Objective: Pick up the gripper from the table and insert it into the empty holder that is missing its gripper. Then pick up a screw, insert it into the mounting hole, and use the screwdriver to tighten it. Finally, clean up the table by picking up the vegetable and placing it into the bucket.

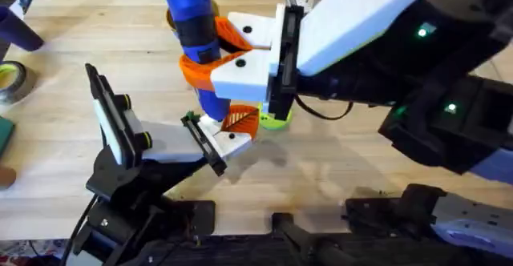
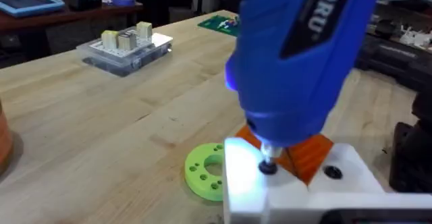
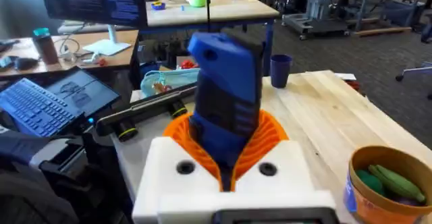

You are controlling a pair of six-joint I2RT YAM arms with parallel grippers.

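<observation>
Blue and upright, the screwdriver (image 1: pixel 195 34) stands clamped in our right gripper (image 3: pixel 228 160), long axis near vertical, whitish tip down on the white piece (image 2: pixel 287 193) at the holder (image 1: pixel 204 142). We cannot tell how our left jaws stand. Vegetable (image 3: pixel 391 181) lies in the bucket (image 3: pixel 358 200).

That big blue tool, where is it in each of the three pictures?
Overhead: the screwdriver stands near the top centre, held in the right hand, tip down by the holder.
Left wrist: it looms at the upper right, tip on a screw in the white piece.
Right wrist: it rises in the middle between the orange pads.
Shared landmark: the lime-green ring, also just beyond the tip overhead.
</observation>
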